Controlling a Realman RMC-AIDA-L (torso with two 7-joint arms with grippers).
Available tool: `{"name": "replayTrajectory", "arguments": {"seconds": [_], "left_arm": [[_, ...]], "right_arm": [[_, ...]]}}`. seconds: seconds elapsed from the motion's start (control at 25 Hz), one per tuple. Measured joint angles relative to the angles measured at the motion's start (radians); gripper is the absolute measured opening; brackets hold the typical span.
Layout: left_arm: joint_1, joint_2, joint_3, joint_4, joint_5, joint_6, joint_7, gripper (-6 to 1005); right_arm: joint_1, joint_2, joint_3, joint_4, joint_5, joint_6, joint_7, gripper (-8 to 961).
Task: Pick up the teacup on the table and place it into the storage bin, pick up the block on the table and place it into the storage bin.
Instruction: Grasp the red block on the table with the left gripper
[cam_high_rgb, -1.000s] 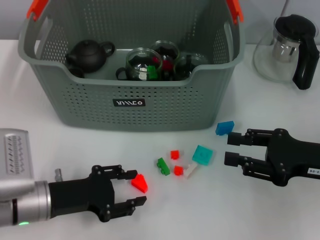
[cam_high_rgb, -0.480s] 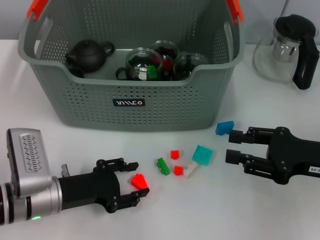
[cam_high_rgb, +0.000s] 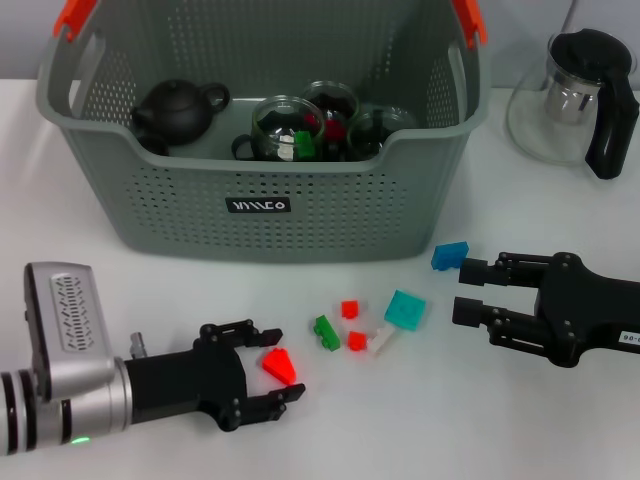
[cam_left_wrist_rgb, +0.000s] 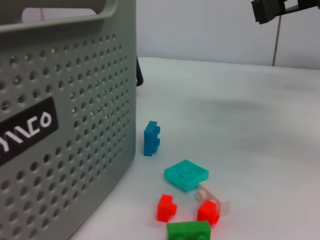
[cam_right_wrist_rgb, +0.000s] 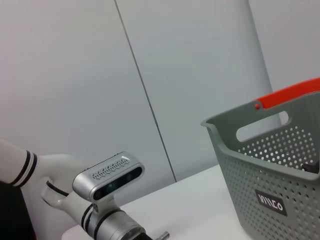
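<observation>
While left tool (cam_high_rgb: 272, 387) straddles red block (cam_high_rgb: 279, 366), fingers spread

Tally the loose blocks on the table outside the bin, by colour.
Red: 3: wedge between the left gripper's open fingers, plus two small ones
Green: 1
Teal: 1
Blue: 1
White: 1
Total: 7

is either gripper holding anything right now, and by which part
Nothing is held. The left gripper has open fingers around the red wedge-shaped block, not clamped; the right gripper is open and empty.
</observation>
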Motion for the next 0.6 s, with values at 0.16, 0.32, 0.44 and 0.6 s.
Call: {"name": "replayTrajectory", "arguments": {"seconds": [0.16, 0.32, 0.44, 0.6], "left_arm": [[-0.004, 0.000, 0.000, -0.008, 0.000, -0.002, 0.001, 697], [-0.006, -0.001, 0.000, -0.011, 0.000, -0.015, 0.001, 694], [-0.010, -0.001, 0.000, -0.017, 0.000, -0.030, 0.000, 692], [-0.015, -0.001, 0.000, -0.022, 0.001, -0.038, -0.006, 688]], "right_arm": [[0.000, 0.000, 0.000, 0.000, 0.000, 0.000, 0.000, 532], [0.000, -0.001, 0.000, 0.002, 0.000, 0.000, 0.000, 532], [-0.001, -0.004, 0.000, 0.010, 0.000, 0.000, -0.002, 532], [-0.004, -0.005, 0.000, 0.011, -0.001, 0.000, -0.003, 532]]}}
